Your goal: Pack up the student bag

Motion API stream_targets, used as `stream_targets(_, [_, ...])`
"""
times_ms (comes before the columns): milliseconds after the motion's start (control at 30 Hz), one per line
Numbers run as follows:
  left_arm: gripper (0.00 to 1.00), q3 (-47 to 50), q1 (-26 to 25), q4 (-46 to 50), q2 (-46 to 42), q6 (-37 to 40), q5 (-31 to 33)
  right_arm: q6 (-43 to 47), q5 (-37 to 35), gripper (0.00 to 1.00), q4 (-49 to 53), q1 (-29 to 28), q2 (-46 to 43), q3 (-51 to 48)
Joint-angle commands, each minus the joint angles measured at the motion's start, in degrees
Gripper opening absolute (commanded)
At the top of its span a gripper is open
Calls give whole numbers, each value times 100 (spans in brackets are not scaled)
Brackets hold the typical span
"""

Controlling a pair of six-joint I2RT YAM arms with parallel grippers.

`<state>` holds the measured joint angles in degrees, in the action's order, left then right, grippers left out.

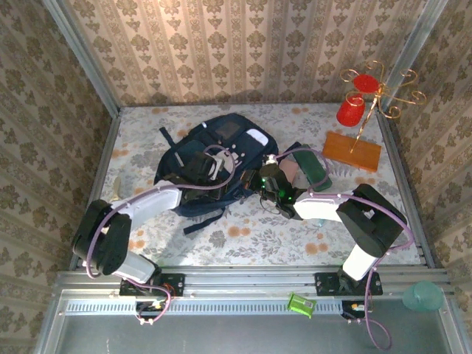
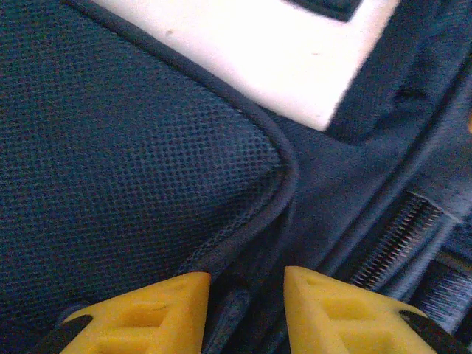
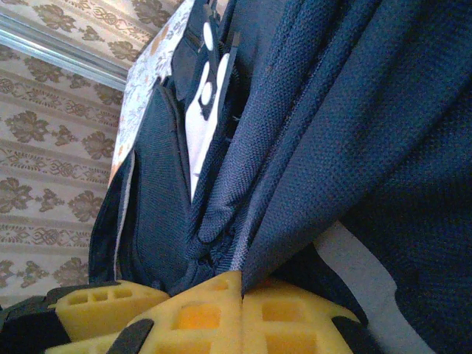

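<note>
Floral table (image 1: 243, 236), papered walls. Student bag (image 1: 214, 158): flat, mid-table. Left gripper (image 2: 247, 276): on bag's front, jaws part-way apart astride its piped seam; hold cannot be told. Right gripper (image 3: 240, 280): at bag's right edge, clenched on bag fabric, probably holding the mouth up for packing.

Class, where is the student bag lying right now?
Top view: the student bag lies mid-table, slightly left of centre, with the brown wooden block to its right.

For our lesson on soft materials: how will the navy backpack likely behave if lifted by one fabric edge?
Probably floppy: the student bag lies slumped, folding where the right gripper pinches it. Likely sags rather than lifting whole. Its weave looks grippy.
</note>
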<state>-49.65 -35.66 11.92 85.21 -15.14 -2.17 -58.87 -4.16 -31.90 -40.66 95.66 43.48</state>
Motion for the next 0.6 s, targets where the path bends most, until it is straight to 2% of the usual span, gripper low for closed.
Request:
stream_targets(0, [33,-145,81,736,320,322,1019,52,20,0,-422,-29,-170,-42])
stream_targets(300, [32,-448,-15,1435,992,639,1313,26,21,0,-465,6,-170,-93])
stream_targets(567, [29,-821,-90,1964,1402,335,1836,-35,51,0,-545,81,-223,-191])
